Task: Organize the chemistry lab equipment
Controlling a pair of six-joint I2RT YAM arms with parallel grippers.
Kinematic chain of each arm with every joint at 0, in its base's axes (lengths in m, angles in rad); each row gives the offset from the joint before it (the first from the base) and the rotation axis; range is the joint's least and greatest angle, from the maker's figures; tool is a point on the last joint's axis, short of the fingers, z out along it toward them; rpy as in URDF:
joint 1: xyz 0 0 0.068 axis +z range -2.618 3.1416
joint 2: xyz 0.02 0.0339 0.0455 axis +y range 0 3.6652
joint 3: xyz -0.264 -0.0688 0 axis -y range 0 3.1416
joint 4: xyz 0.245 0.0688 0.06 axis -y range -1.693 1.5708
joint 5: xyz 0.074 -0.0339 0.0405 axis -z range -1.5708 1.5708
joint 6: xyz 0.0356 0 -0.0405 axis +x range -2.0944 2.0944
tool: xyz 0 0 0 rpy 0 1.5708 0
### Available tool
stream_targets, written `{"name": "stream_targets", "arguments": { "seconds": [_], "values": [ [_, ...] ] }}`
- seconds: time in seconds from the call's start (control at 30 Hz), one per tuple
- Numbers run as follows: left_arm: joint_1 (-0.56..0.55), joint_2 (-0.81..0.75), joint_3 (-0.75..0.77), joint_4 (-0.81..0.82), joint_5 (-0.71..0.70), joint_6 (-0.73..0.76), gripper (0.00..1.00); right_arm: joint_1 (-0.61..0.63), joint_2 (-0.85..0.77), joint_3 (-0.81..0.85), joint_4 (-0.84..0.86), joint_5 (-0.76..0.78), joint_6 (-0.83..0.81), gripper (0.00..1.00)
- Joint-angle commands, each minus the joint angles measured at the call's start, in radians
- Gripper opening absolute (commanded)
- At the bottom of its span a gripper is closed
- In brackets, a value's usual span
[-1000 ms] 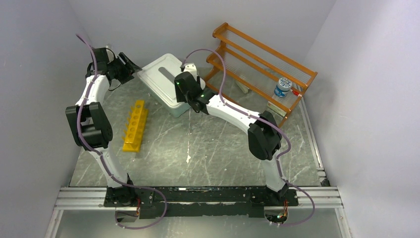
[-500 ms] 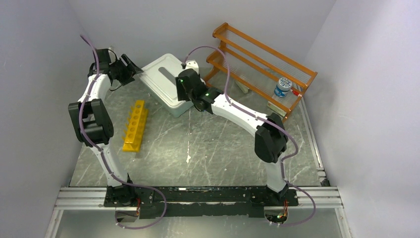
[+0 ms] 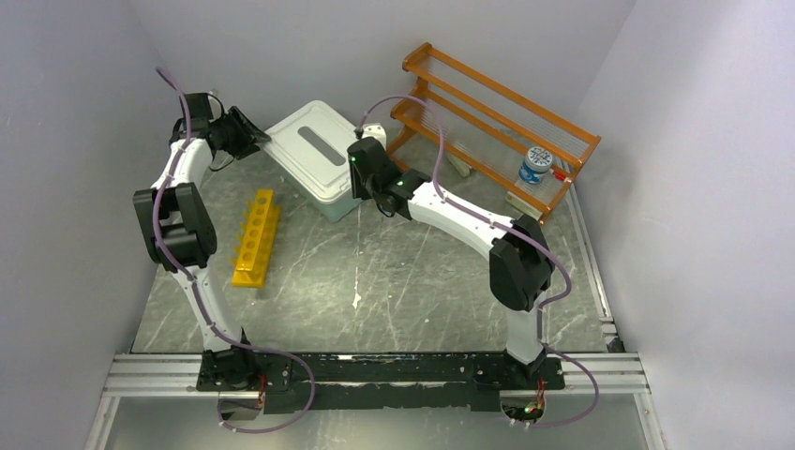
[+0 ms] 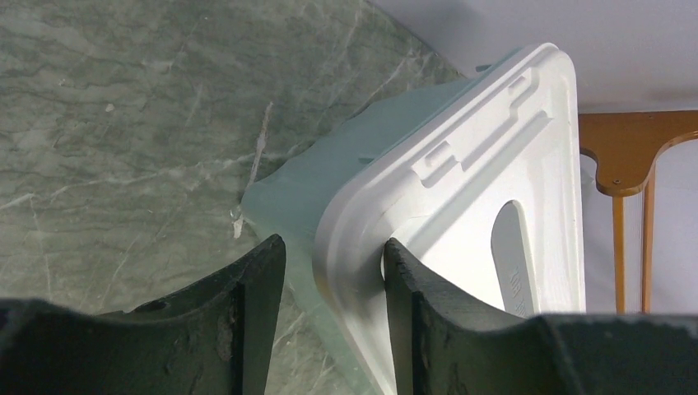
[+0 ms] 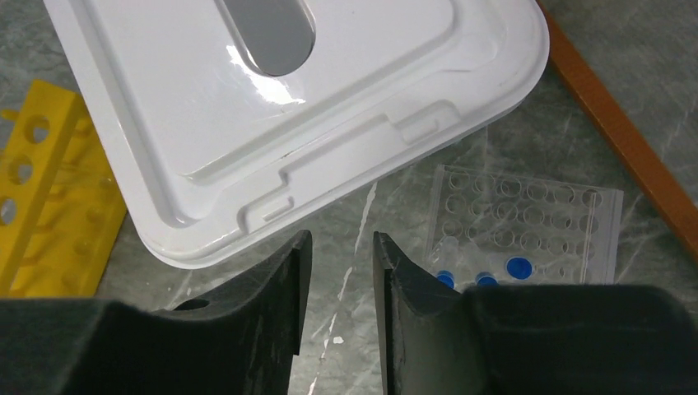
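Note:
A white-lidded translucent box [image 3: 314,155] stands at the back centre. My left gripper [image 3: 251,129] is open, its jaws astride the lid's near-left corner [image 4: 354,239]; the right finger touches the lid's ridge and the left finger stands clear of the wall. My right gripper [image 3: 367,192] is open and empty over bare table [image 5: 339,247] just off the box's front corner. A clear holed rack [image 5: 527,222] with blue-capped vials [image 5: 518,267] lies right of it. The yellow test-tube rack [image 3: 255,236] lies at the left, empty. A small blue jar [image 3: 535,164] with a whitish lid sits on the shelf.
The orange wooden two-tier shelf [image 3: 497,122] stands at the back right against the wall, its leg close to the box [image 4: 625,156] and its base rail beside the vial rack [image 5: 609,123]. Grey walls enclose the marbled table on three sides.
My right gripper has moved only slightly, by the box lid's front corner. My left gripper has stayed at the lid's corner.

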Motion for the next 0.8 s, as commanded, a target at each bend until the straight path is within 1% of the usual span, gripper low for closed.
{"name": "stream_targets", "arguments": {
  "seconds": [0.0,0.17,0.27,0.37,0.4,0.47,0.53,0.67,0.77],
  "values": [
    [0.01,0.053,0.02,-0.098,-0.074,0.022,0.51,-0.014,0.012,0.004,-0.014,-0.012,0.012,0.36],
    [0.009,0.065,0.038,-0.092,-0.043,0.028,0.52,-0.02,0.046,0.029,-0.008,-0.027,0.004,0.35],
    [0.009,0.074,0.062,-0.09,0.005,0.051,0.57,-0.022,0.062,0.039,0.004,-0.02,0.005,0.35],
    [0.006,0.058,0.067,-0.082,0.017,0.077,0.64,-0.023,0.034,0.011,0.056,-0.021,-0.003,0.37],
    [0.004,0.048,0.061,-0.068,0.028,0.081,0.66,-0.022,0.022,0.001,0.075,-0.03,-0.011,0.39],
    [0.003,0.036,0.057,-0.05,0.058,0.084,0.68,-0.023,0.002,-0.008,0.095,-0.036,-0.018,0.5],
    [-0.001,0.03,0.061,-0.041,0.076,0.088,0.71,-0.022,-0.014,-0.009,0.1,-0.03,-0.021,0.57],
    [-0.008,0.03,0.085,-0.073,0.055,0.108,0.76,-0.027,-0.044,-0.034,0.135,-0.031,-0.018,0.63],
    [-0.009,0.018,0.097,-0.091,0.043,0.115,0.77,-0.035,-0.013,-0.003,0.112,-0.024,-0.009,0.64]
  ]
}}
